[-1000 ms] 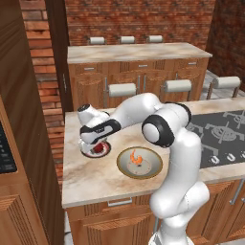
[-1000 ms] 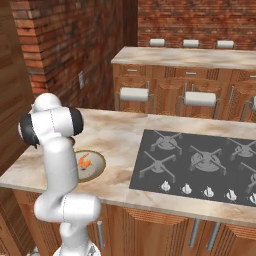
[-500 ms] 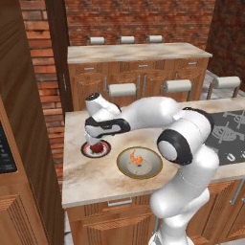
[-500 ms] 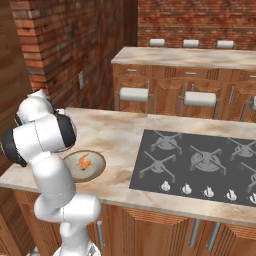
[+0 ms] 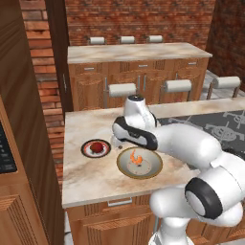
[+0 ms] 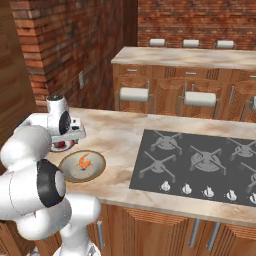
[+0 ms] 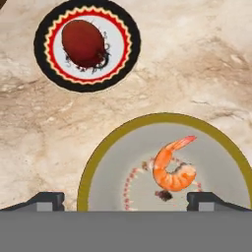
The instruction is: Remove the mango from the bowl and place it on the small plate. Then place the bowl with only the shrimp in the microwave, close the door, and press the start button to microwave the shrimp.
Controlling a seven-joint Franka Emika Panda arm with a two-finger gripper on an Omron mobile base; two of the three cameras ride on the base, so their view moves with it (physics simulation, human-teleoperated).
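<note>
Mango (image 7: 82, 43) sits on the small plate (image 7: 123, 64), just beside the bowl (image 7: 98, 167); shrimp (image 7: 173, 169) alone in the bowl. Gripper (image 7: 126, 201) spread wide, empty, above the bowl with its near rim between the tips. Next is likely a rim grab; counter (image 5: 91, 177) round the bowl looks unobstructed.

Around the bowl (image 7: 98, 162) the marble counter (image 5: 91, 167) lies bare on the front and right sides. The small plate (image 7: 49, 74), carrying the mango (image 7: 82, 43), sits near the bowl's rim, with a strip of bare counter between them. Inside the bowl, the shrimp (image 7: 172, 170) lies off centre, leaving most of the floor free. The gas hob (image 6: 200, 160) occupies the counter well apart from the bowl, on the side away from the plate. Stools (image 5: 122, 89) stand behind the counter.
</note>
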